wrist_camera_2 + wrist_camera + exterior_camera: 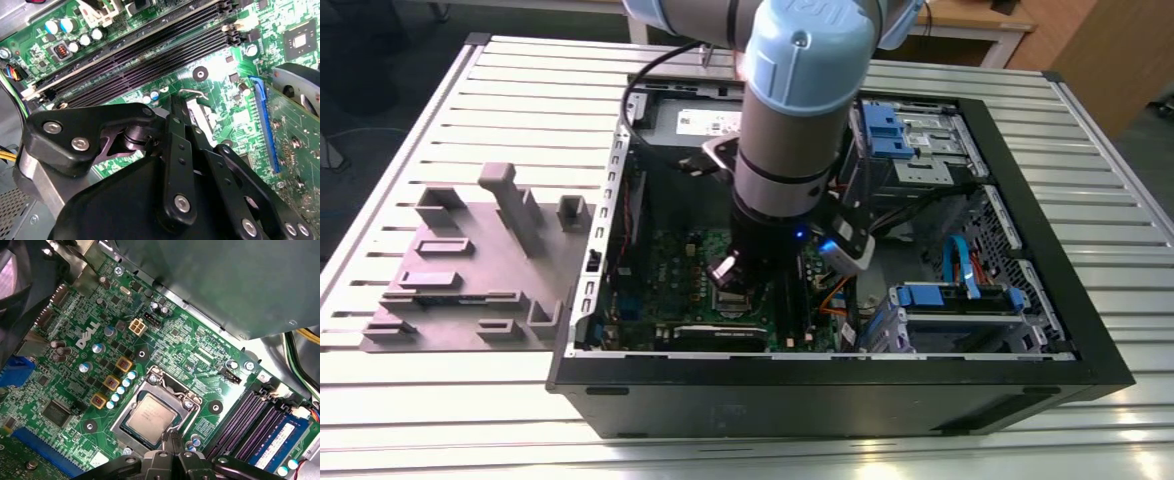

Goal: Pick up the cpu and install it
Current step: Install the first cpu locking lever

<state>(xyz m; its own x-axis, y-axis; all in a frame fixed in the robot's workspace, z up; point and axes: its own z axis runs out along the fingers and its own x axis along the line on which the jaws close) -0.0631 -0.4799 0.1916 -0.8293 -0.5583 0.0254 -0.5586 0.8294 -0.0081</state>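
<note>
Inside the open black computer case (1014, 300) on the slatted metal table (440, 120), the pale blue and grey robot arm (787, 120) reaches straight down in the exterior view, its black gripper (736, 280) low over the green motherboard (670, 262). A grey moulded plastic fixture tray (460, 265) sits on the table at the exterior view's left, well apart from the arm.

From the second wrist view, the gripper's black linkage fingers (177, 165) run down side by side toward the board, their tips close together near the bent wire lever (195, 92) of the socket; they are shut and pinch nothing. Long black memory slots (140, 55) lie beyond them.

Over in the first wrist view, the small flat square cpu with its pale silver-grey metal top (150, 417) lies flat within the dark metal-framed socket (186, 401), level with the frame and apparently seated. The gripper (175, 445) hangs just beside the chip's near edge, its narrow tips drawn together.

By this judgement the placing step is at or close to its end. To do it well, the chip must sit square and flat with no corner riding up, and any contact should be straight down and light, never sideways, as the socket's contacts would bend easily
</note>
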